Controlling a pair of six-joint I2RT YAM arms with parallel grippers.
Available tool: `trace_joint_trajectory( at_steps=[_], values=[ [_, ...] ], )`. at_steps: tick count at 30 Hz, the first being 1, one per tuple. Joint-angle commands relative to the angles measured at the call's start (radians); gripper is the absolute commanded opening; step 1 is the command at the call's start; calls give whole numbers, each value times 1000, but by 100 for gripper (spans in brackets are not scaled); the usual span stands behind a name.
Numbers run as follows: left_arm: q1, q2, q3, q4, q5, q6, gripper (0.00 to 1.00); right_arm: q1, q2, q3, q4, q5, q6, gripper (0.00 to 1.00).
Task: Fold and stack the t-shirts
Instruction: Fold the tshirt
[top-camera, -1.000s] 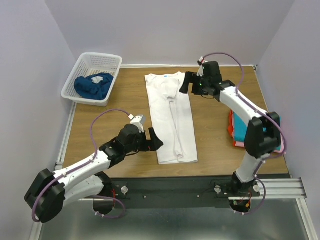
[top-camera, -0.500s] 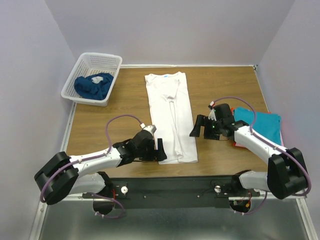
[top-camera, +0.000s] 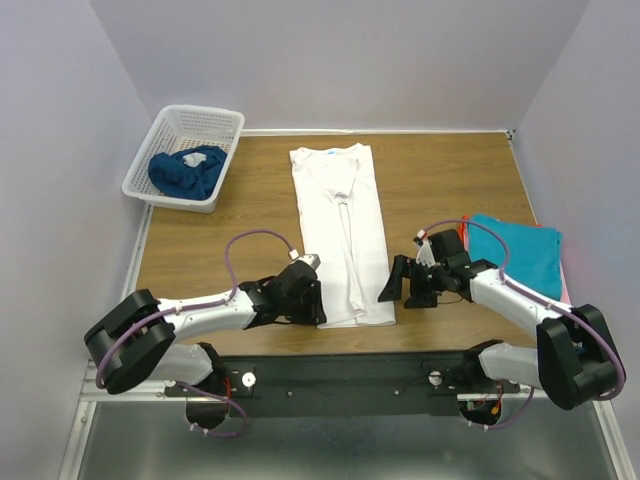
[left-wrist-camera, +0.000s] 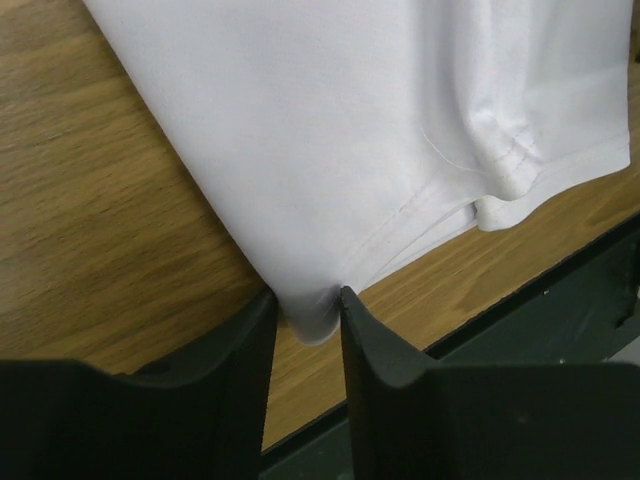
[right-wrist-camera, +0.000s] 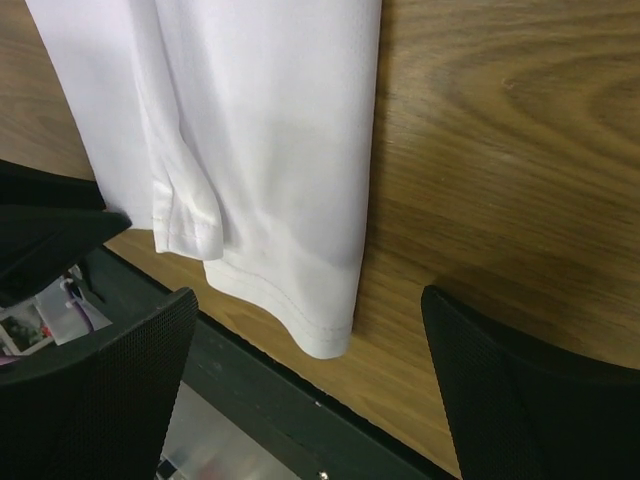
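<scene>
On the tabletop, my left pincer pinches the white shirt hem for folding; right pincer, wide open, should grip next.

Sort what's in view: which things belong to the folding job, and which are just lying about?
Job:
- long-folded white cloth t-shirt
- flat teal cloth t-shirt
- crumpled dark blue cloth t-shirt, in the basket

Lying about:
- white plastic lattice basket
- brown wooden table
</scene>
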Motion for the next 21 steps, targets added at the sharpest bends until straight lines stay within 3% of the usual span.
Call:
trace_joint_trajectory(
  at_steps=[1,6,16,21],
  values=[
    [-9,22,-20,-73,-45,-9,35,-2,-31,-30,-75,1,9,98],
    [-9,8,-52,-52,-49,-50,0,10,-70,-50,-109,6,26,95],
    [-9,-140,-190,58,0,-132,0,128,-36,-32,-137,165,125,84],
    [-9,-225,-238,100,5,-162,0,199,-2,-35,-129,233,213,71]
  ],
)
